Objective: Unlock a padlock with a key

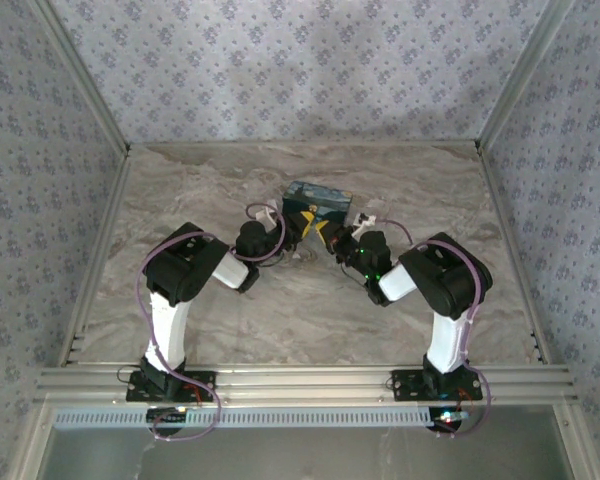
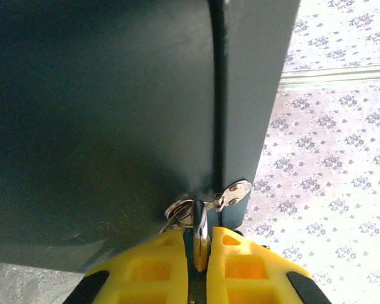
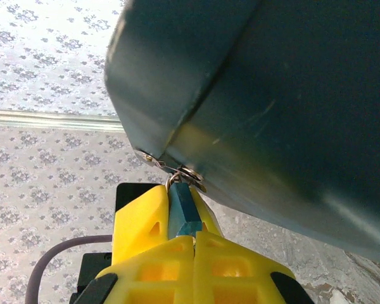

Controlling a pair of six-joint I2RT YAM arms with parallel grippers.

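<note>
Two robot arms are reaching in from the near edge of a marble-patterned table (image 1: 280,310) and meeting at a blue tin (image 1: 318,200), which is sitting around the middle of the table, slightly toward the far edge. The padlock (image 3: 182,212), a tiny blue block, is hanging at the tin's near side, with its shackle passing through a small metal ring (image 3: 191,174) at the seam between lid and body. The left fingers are clamping tightly on the padlock's lower part from both sides. This is probably steadying it so it is not swinging or twisting while a key is being worked in. The right fingers are pressing almost together just below the padlock, probably on the key, which is hidden from view. A metal latch is sitting beside the padlock's shackle against the tin's dark wall. From above, the two sets of fingers are sitting nearly tip to tip just in front of the tin, likely because lock and key are having to line up closely. The keyhole is hidden, so it is not possible to tell whether the key is entering it. With the padlock hanging on its ring, the unlocking appears not yet done.
</note>
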